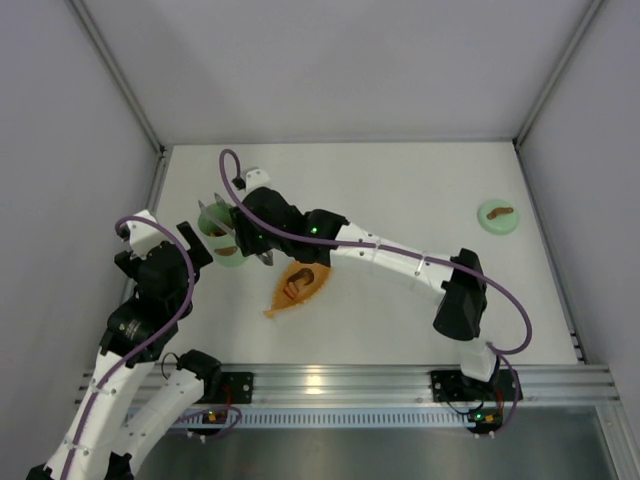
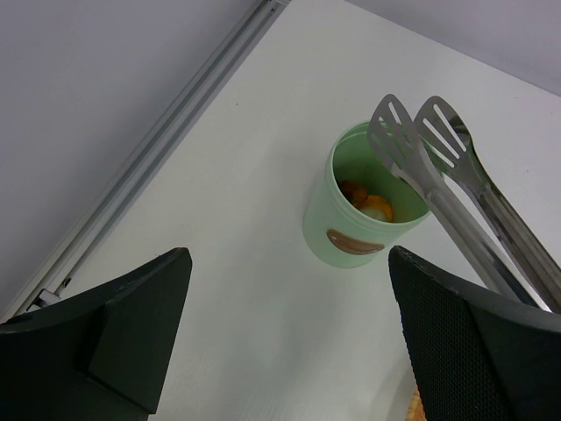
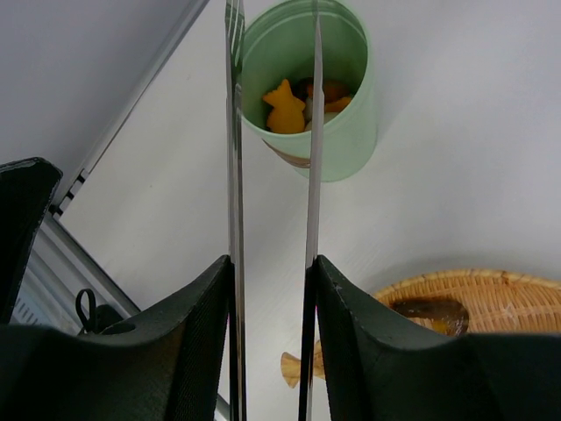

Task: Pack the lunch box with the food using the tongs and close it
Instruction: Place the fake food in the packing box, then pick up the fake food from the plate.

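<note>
— What carries it all?
— A white worktop point(image 1: 400, 190), with both hands over its left part.

— How is the right hand point(image 3: 272, 272)?
— Nearly closed. Its two fingers press on the outsides of the tongs point(image 3: 234, 175), one finger on each slim arm, so it has them gripped. The arms stand a little apart, with nothing between them.

— And the left hand point(image 2: 289, 351)?
— Spread wide and holding nothing. It hangs above bare worktop.

— What lies nearest the right hand?
— The lunch box, with an orange woven tray point(image 1: 300, 288) a little farther off on the near side.

— Where is the lunch box point(image 2: 351, 237)?
— Upright and uncovered, straight ahead of the right hand's fingers. The slotted tong tips hang over its mouth. It also sits ahead of the left hand, apart from it.

— Its lid point(image 1: 497, 216)?
— Flat on the worktop, well apart from both hands, far off to the right.

— The food point(image 3: 285, 110)?
— Orange and pale bits lie inside the lunch box. One dark piece point(image 3: 429, 311) rests on the tray.
</note>
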